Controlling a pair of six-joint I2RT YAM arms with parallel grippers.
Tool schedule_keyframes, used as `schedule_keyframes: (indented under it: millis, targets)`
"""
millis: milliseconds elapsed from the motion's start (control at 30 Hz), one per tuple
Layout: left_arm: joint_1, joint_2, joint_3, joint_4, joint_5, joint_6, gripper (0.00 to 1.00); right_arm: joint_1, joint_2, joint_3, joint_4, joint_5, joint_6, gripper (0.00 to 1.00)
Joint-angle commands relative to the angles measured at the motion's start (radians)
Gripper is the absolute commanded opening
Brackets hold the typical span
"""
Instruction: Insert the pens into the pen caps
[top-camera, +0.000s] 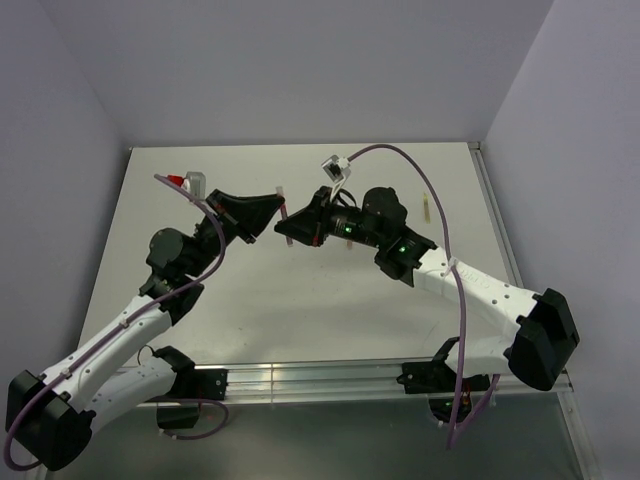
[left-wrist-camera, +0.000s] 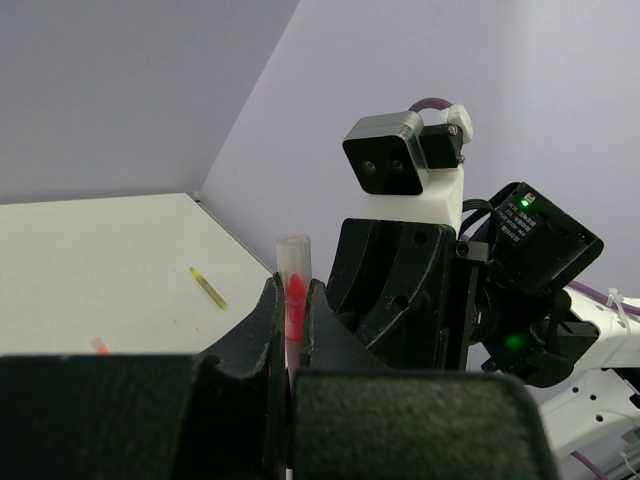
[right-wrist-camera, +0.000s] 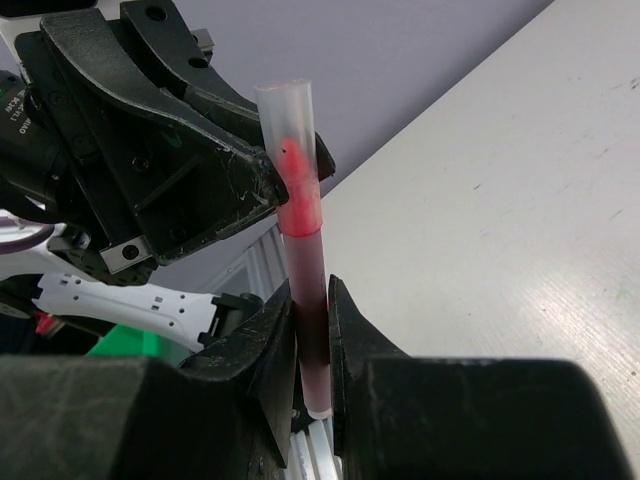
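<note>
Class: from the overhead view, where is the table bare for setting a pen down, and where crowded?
Bare: the white table between both forearms, and its right side beyond the slim yellow pen. Crowded: where the left end effector, on the clear tubular cap, meets the right end effector on the red pen.

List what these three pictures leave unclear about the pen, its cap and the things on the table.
1. Top view: the cap and red pen are too small and half hidden by the right pincer. Seating depth is unreadable there.
2. Left wrist view: the left pincer hides the pen's shaft.
3. Left wrist view: a pink stub on the table is cut off by the pincer's body. Cap or pen, cannot tell.
</note>
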Motion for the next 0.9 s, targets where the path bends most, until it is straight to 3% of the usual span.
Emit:
schedule_keyframes:
  millis: [0,433,667,867]
  targets:
    - [-0.08,-0.004,0.002,-0.087,0.244,0.018,0.0,-0.096,-0.032,0.108,0.131,0.239,0.025,0.0]
    - [-0.12,0.022,0.023,-0.14,0.22,0.052,0.0,-0.117,-0.037,0.137,0.117,0.225,0.018,0.0]
    - [-0.12,-0.01,0.078,-0.186,0.142,0.081,0.0,-0.114,-0.034,0.115,0.12,0.139,0.046,0.0]
    - [-0.118,-0.028,0.143,-0.229,0.045,0.103,0.17,-0.085,-0.064,0.068,0.074,0.11,0.038,0.0]
